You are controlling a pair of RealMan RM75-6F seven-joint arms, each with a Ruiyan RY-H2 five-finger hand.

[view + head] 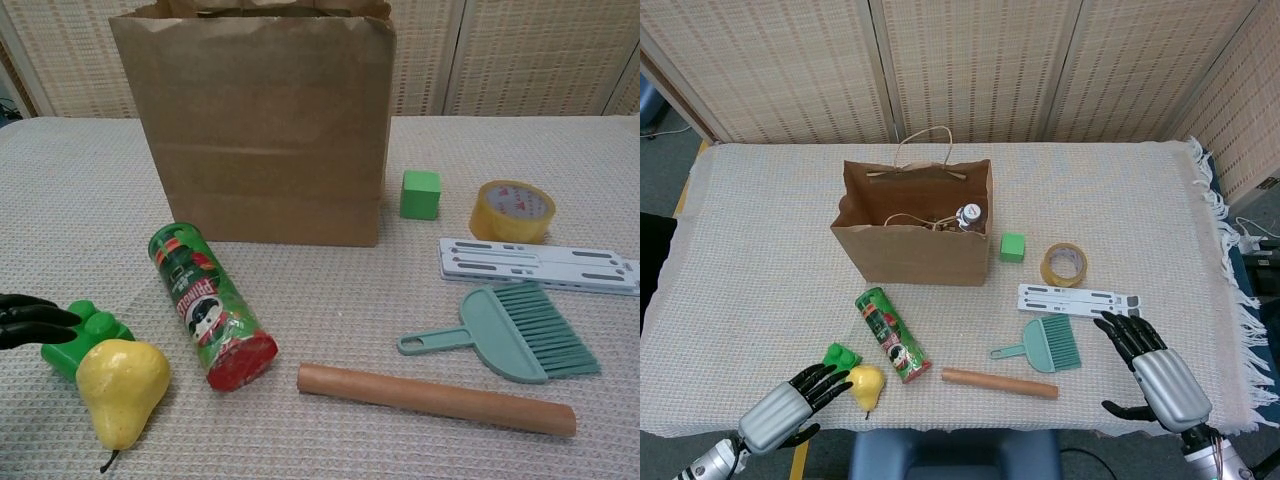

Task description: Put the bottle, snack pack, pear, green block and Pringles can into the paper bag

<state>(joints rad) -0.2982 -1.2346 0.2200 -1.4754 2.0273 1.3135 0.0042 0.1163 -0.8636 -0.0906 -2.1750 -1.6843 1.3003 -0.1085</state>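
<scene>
From the head view I see my left hand (790, 408) low at the table's near edge, fingers spread and holding nothing, its fingertips just beside the pear (866, 385) and the green toy brick (840, 356). My right hand (1155, 370) rests released too, fingers splayed, near the small brush (1048, 346). The paper bag (912, 232) stands upright with the bottle (969, 216) already inside; I cannot make out the snack pack. The green block (1012, 247) sits just right of the bag, and the Pringles can (893, 335) lies on its side in front of it. In the chest view only my left fingertips (30, 318) show, reaching in over the brick beside the pear.
</scene>
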